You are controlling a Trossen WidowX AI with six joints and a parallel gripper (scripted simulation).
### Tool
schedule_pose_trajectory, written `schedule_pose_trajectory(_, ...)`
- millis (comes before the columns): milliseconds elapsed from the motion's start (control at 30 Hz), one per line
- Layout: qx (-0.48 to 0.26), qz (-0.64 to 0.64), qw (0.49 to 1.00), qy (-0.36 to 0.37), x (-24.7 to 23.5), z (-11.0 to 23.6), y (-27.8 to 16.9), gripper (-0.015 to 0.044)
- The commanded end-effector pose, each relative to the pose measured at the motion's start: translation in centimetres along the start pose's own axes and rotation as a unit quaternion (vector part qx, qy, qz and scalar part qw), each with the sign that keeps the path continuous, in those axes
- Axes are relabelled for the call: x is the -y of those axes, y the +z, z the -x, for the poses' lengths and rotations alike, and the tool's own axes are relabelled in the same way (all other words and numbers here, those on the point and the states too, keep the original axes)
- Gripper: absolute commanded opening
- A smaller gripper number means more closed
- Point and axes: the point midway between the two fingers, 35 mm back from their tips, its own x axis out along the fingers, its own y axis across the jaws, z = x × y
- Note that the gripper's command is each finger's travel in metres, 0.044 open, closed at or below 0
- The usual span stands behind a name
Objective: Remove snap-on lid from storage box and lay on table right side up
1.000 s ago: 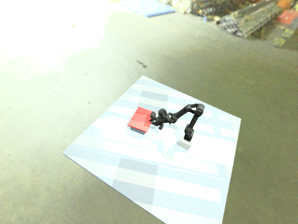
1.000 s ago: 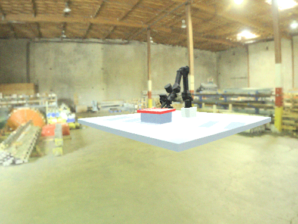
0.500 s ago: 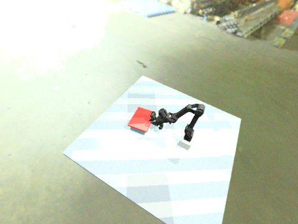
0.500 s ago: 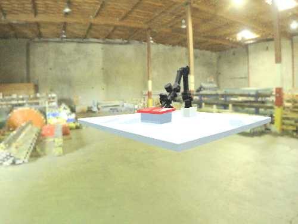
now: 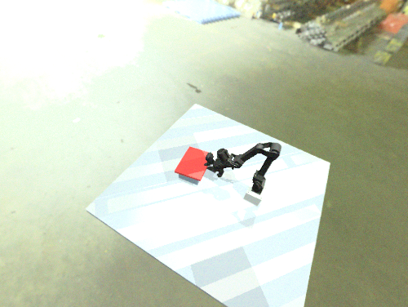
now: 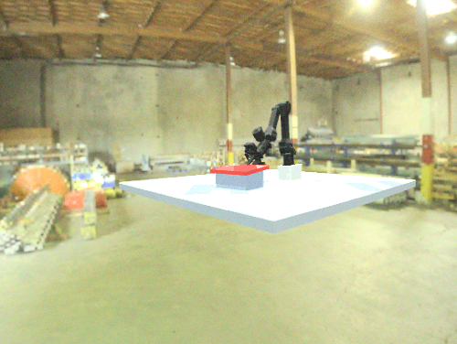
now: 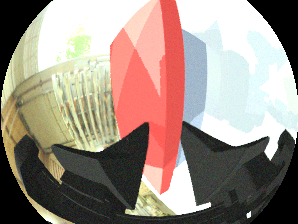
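A flat red lid sits on top of a pale grey-blue storage box on the table. One side of the lid, toward the arm, looks raised slightly above the box. My gripper is shut on the lid's near edge. In the wrist view the lid stands edge-on between the two dark fingers, its broad face turned to the left. The box itself is mostly hidden under the lid.
The table is a pale blue and white patterned slab. The arm's white base block stands to the right of the box. Warehouse clutter lies far off on the floor.
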Motion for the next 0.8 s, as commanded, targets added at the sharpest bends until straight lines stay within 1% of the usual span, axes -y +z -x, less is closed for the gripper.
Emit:
schedule_pose_trajectory(0,0.001,-0.001,1.0,-0.001,-0.05,0.04,0.0,0.0)
schedule_pose_trajectory(767,0.0,0.0,1.0,0.0,-0.13,-0.11,0.0,0.0)
